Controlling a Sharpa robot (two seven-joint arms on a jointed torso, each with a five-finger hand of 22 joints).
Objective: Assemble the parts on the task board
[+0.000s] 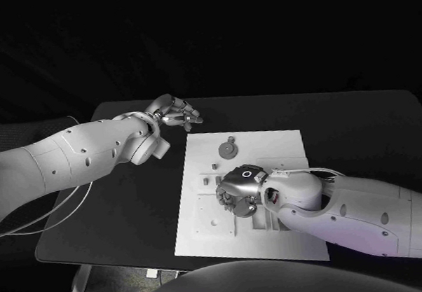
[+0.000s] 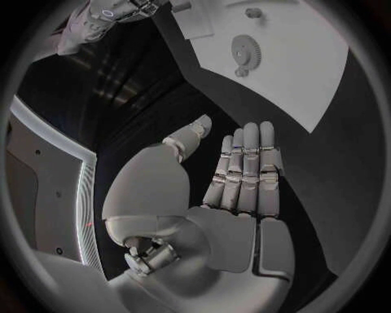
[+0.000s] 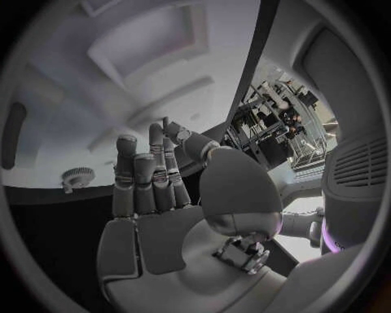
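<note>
1. My left hand hovers over the black worktop just beyond the far left corner of the task board. Its fingers are stretched out straight, side by side, and it holds nothing. I judge it is parked there to keep out of the way of my other arm.

2. My right hand is low over the middle of the task board, palm down, with my right arm lying across the board's near right part. In the right wrist view its fingertips and thumb are closed together on a small part, so it is gripping, not empty.

3. The round gear lies flat on the far half of the board, apart from my right hand and not yet touched. It also shows in the left wrist view.

4. Small parts stand on the board just left of my right hand. What lies directly under the hand I cannot tell.

5. My guess is that the right hand is placed over the board's middle to release the piece it holds next. The piece is still grasped.
</note>
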